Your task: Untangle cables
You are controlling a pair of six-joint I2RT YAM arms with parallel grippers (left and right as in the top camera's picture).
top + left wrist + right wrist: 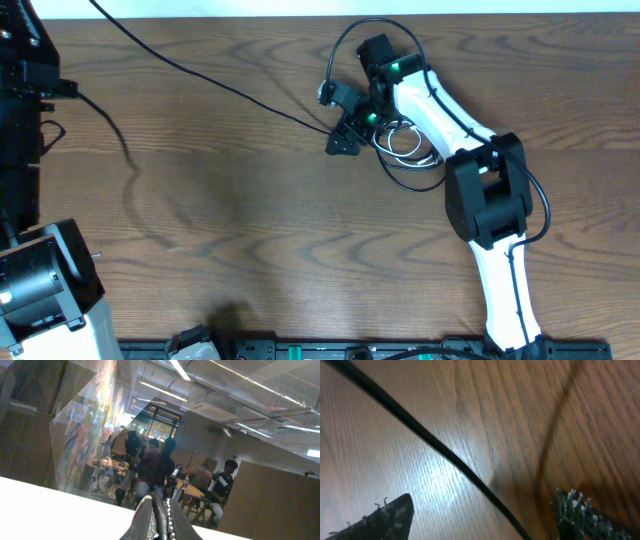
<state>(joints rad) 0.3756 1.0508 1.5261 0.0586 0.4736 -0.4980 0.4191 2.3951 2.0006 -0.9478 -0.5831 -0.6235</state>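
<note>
Right wrist view: one long black cable (445,455) is held up above the wooden table (560,410), running diagonally through the gap between the wide-spread fingers of the right gripper (484,507), apparently touching neither. From overhead, that same cable (280,104) stretches from the top edge, near the left corner, to the tangle (405,150) of black loops and pale coils under the right arm, with the right gripper (345,135) at the tangle's left side. The step looks like gripping this strand. To do it well, lower until both pads bracket the cord, close squarely on it, then draw it leftward, away from the knot, slowly enough that the loops do not tighten. The left gripper (158,516) is raised off the table, fingers closed on a black cable.
</note>
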